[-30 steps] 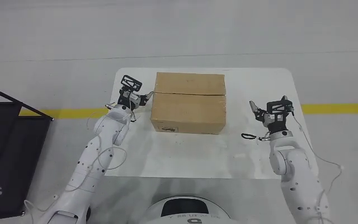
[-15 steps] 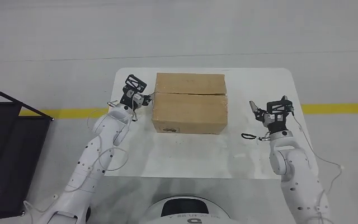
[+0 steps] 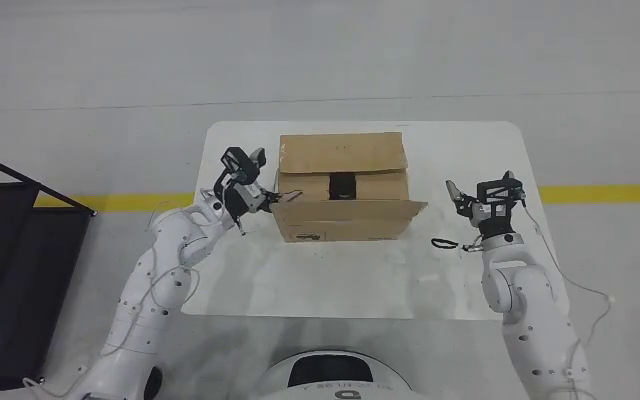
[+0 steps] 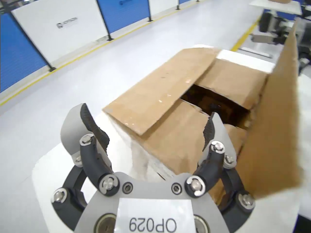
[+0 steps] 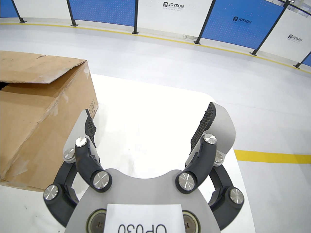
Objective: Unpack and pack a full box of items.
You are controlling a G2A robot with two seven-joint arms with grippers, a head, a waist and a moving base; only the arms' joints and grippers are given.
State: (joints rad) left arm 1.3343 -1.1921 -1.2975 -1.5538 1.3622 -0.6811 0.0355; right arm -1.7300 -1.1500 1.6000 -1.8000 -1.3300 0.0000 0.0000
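A brown cardboard box (image 3: 340, 235) sits mid-table. Its near flap (image 3: 350, 213) stands raised, tilted toward the table's front edge; its far flap (image 3: 342, 152) lies over the top. Between them a dark gap (image 3: 343, 184) shows the inside. The contents are too dark to make out. My left gripper (image 3: 262, 185) is at the box's left end, open, with nothing between its fingers. In the left wrist view the left gripper (image 4: 148, 122) faces the box (image 4: 170, 132), and the raised flap (image 4: 274, 127) stands just outside one finger (image 4: 213, 129). My right gripper (image 3: 485, 195) hangs open over bare table, right of the box; the right gripper (image 5: 149, 122) holds nothing.
The white table (image 3: 450, 270) has free room in front of and right of the box. A black rack (image 3: 20, 250) stands off the table's left side. A yellow floor line (image 3: 590, 193) runs behind. Blue and white fence panels (image 5: 172, 5) ring the floor.
The box's near flap has swung up and open, baring a dark gap. My left gripper moved up a little at the box's left end. The right arm stayed still.
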